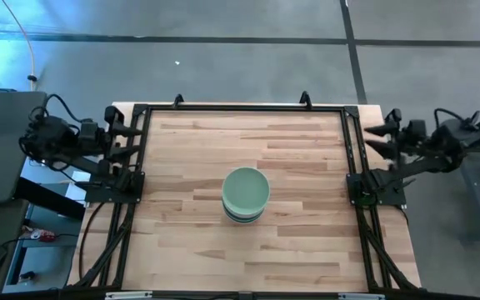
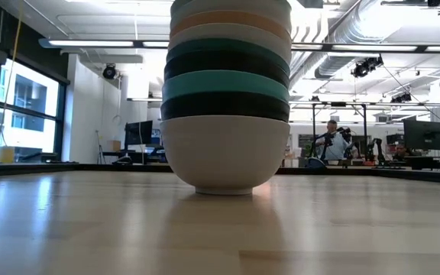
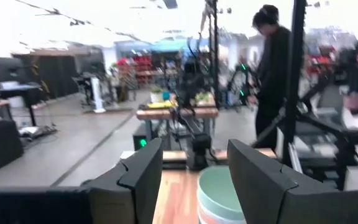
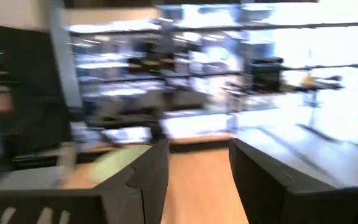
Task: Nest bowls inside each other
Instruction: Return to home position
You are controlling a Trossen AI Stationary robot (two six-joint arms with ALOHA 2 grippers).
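The bowls stand nested in one stack (image 1: 246, 195) at the middle of the table, the mint green bowl on top. In the low view the stack (image 2: 226, 99) rests on a white bowl's foot (image 2: 224, 186), with black, teal, dark, white and peach rims above it. My left gripper (image 1: 127, 142) is open at the table's left edge, well clear of the stack; its wrist view shows the mint bowl (image 3: 219, 193) between its fingers, far off. My right gripper (image 1: 376, 140) is open at the table's right edge.
A black metal frame (image 1: 244, 107) runs round the wooden table top (image 1: 307, 242), with arm mounts at the left and right edges. Bare wood lies on every side of the stack. A person (image 3: 272, 68) stands beyond the table in the room, another (image 2: 331, 143) farther back.
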